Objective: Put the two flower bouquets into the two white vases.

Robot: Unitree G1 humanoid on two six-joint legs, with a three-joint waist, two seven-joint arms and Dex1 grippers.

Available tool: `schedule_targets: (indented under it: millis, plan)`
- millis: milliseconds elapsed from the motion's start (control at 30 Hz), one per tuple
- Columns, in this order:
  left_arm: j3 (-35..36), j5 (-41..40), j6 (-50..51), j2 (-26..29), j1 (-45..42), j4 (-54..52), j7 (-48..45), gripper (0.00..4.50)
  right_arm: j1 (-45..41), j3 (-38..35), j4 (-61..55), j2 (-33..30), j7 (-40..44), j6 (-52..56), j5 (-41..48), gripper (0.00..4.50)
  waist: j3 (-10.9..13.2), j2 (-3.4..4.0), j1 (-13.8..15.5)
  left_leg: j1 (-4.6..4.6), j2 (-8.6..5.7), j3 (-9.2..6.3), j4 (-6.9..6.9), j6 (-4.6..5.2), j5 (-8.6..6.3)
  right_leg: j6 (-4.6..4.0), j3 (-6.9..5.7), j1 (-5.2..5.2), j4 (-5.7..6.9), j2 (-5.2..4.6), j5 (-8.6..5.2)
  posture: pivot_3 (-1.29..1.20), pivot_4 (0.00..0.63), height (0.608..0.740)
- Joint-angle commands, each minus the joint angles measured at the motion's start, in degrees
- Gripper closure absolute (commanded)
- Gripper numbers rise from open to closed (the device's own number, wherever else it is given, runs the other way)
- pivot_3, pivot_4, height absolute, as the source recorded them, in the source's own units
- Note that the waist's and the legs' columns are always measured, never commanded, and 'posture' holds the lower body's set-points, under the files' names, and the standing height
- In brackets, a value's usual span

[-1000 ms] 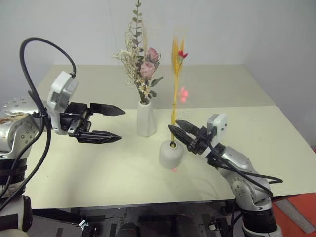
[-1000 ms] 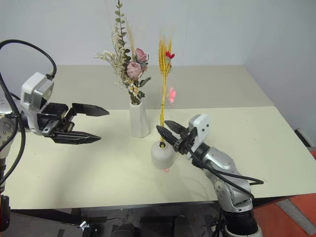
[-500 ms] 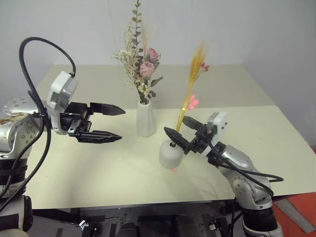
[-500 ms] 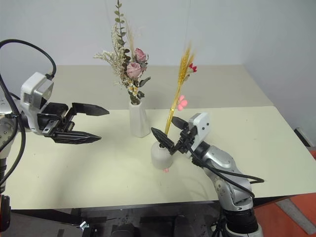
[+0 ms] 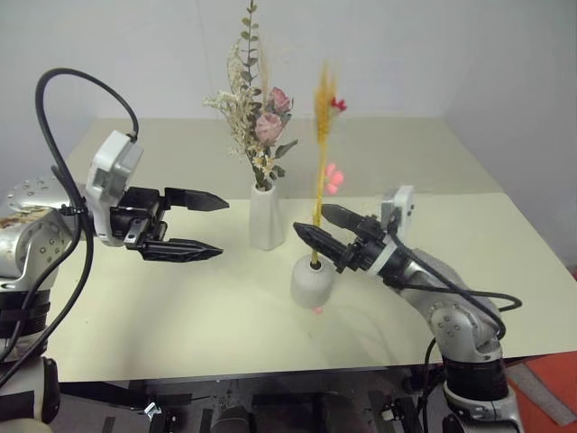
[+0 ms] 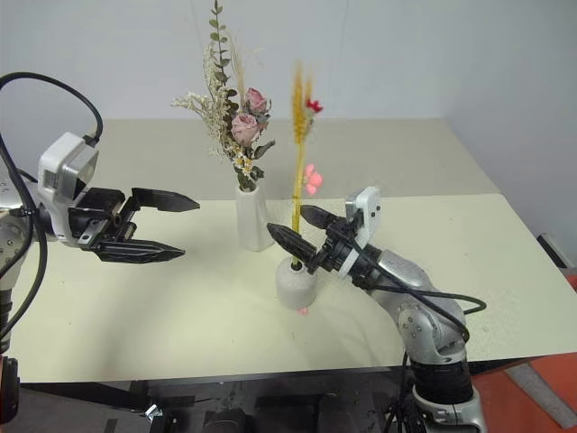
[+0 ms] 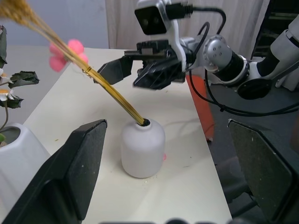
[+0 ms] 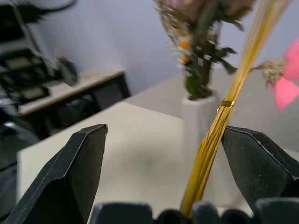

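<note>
Fig.: both bouquets seated, claws open; risks from here.

Nearest: small pink bit [image 5: 317, 309] on the surface [image 5: 180, 316], touching the base of the squat white vase [image 5: 312, 282]; looks like a shed blossom, cannot tell for sure.

Squat vase stands near the front-centre of the surface w/ the slim wheat-stalk bouquet [image 5: 322, 135] in its small mouth, stalks about upright, leaning a little.

Right claw [image 5: 315, 227] sits just beside those stalks, above the vase mouth, jaws spread wide, gripping nothing; right wrist view shows the yellow stems [image 8: 219, 130] running between its fingers up against the right-hand one.

Left claw [image 5: 216, 225] hangs well apart to the left, jaws wide, empty.

Behind: tall tapered vase [image 5: 266, 216] holding the bushy rose bouquet [image 5: 257, 117], upright.

Likely hazards (judgement):
- Stalks lie inside the open right jaws; a sideways pull-out would probably snag them, tilting or dragging the bouquet out.
- Squat vase is light-looking w/ a tall load; a knock from a finger could tip it.
- Loose stems in a narrow mouth may swing over once unsupported.
- Tall vase stands near; a wide retreat arc might clip it.
</note>
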Motion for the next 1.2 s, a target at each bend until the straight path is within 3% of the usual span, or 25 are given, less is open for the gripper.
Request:
schedule_targets:
  millis: [33,133,633,1100,1200]
  plan:
    - [0.6,-0.1,-0.8,0.3,-0.1,-1.4,0.2,0.0,-1.6,-3.3,-0.6,-1.0,0.9,2.0,5.4,0.04,0.0,0.0,0.0,0.0,0.0,0.0,0.0,0.0,0.0,0.0,0.0,0.0,-0.01,0.0,0.0,0.0,0.15,0.74]
    - [0.8,-0.1,-0.7,0.5,0.1,-1.5,0.2,0.0,-1.2,-5.4,-0.7,-2.3,1.0,3.4,8.8,0.04,0.0,0.0,0.1,-0.02,-0.01,0.01,0.0,0.0,0.0,0.0,0.0,0.0,-0.03,-0.02,0.0,0.0,0.15,0.74]
    - [0.5,0.0,-0.6,0.6,0.4,-1.9,0.3,0.0,0.2,-1.9,-1.1,-4.7,-0.7,3.1,2.9,0.04,0.0,0.0,0.0,-0.02,-0.02,0.02,0.01,0.0,0.0,0.0,0.01,0.0,-0.01,-0.02,0.0,0.0,0.15,0.74]
    - [0.6,0.1,-1.1,0.5,1.2,-2.2,0.1,0.0,-11.1,2.0,8.5,-3.5,-7.8,8.8,-4.5,0.04,0.0,0.0,0.0,-0.03,-0.03,0.02,0.01,0.0,0.0,0.0,0.02,-0.01,-0.02,-0.04,0.0,0.0,0.15,0.74]
    - [0.7,0.1,-1.2,0.4,1.4,-2.3,0.1,0.0,-12.7,1.8,9.7,-2.7,-8.0,9.2,-5.0,0.57,0.0,0.0,0.0,-0.04,-0.02,0.02,-0.02,0.0,0.0,0.0,0.01,-0.03,-0.03,-0.03,0.0,0.0,0.15,0.74]
